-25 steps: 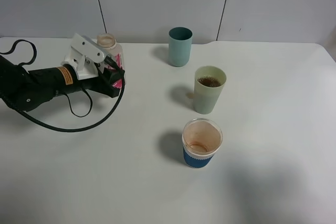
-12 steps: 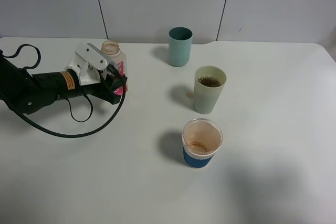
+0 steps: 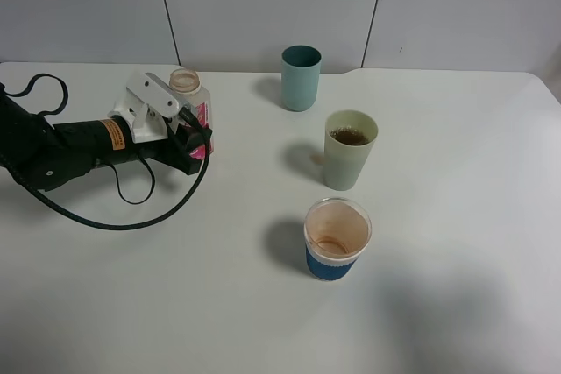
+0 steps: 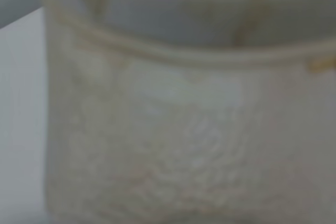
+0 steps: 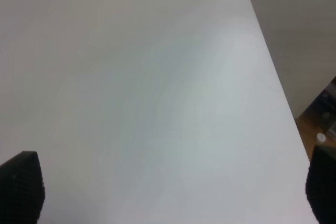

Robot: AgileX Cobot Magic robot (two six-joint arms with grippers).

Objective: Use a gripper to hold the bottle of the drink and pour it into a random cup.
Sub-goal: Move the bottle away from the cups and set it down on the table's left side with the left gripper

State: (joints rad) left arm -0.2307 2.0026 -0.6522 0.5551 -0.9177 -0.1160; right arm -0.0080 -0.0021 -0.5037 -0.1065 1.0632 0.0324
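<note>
In the upper left of the overhead view, the left gripper (image 3: 188,124) is reaching in from the frame's left edge and is sitting clamped on the bottle (image 3: 188,102). The bottle is standing upright on the table (image 3: 175,286), its long axis vertical, its open neck pointing up and the pink label showing beside the jaws. The left wrist view is showing only a blurred, pale stretch of the bottle (image 4: 189,129) pressed right up against the lens, which fits a tight hold.

Moving right, the cup (image 3: 349,150), the pale yellowish-green one, is standing in the middle of the frame, well apart from the bottle and lower right of it. Dark drink (image 3: 350,137) is already showing inside its rim. A teal tumbler (image 3: 301,77) is standing above it and a clear cup with a blue sleeve (image 3: 336,239) below it.

The right gripper (image 5: 168,192) is out of the overhead view; its two dark fingertips are sitting apart over bare table, holding nothing.

The left arm is plainly the nearer one, so any further carry would likely run rightward and down the frame.
</note>
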